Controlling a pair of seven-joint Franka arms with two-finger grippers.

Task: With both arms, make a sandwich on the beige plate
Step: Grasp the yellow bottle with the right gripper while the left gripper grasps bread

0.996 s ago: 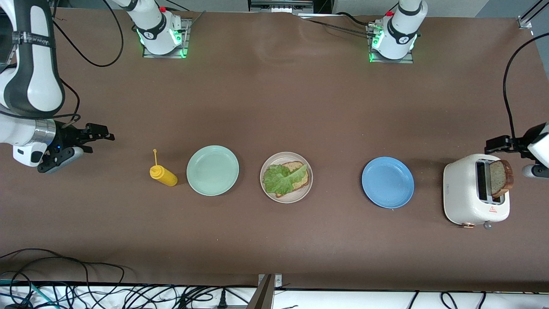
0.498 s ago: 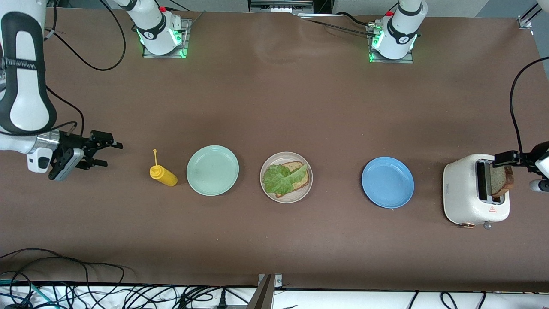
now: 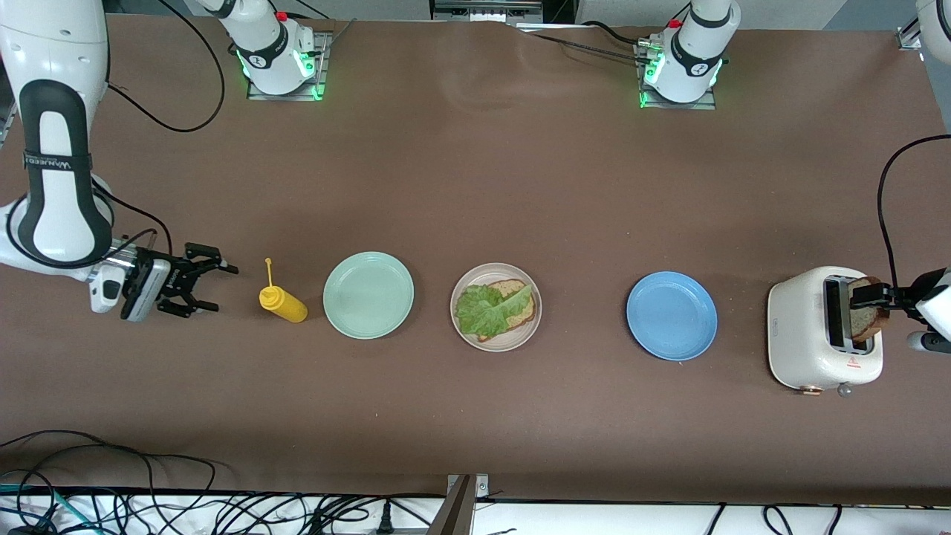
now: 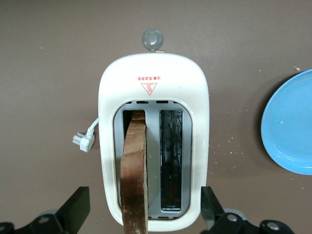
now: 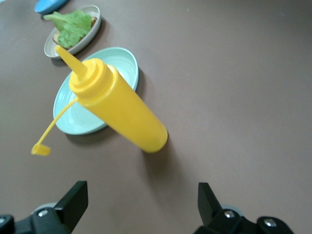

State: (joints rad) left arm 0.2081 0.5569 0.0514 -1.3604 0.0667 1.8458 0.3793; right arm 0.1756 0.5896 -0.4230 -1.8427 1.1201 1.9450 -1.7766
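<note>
The left gripper hangs over the white toaster at the left arm's end of the table, jaws spread wide on either side of a bread slice standing upright in one slot, not touching it. The right gripper, fingers parted and empty, is still coming down toward the yellow squeeze bottle, short of it, at the bottle's nine o'clock in the front view. At the bottle's three o'clock lies the mint-green plate, then the beige plate mid-table, carrying a bread slice topped with a lettuce leaf. A blue plate lies between the beige plate and the toaster.
</note>
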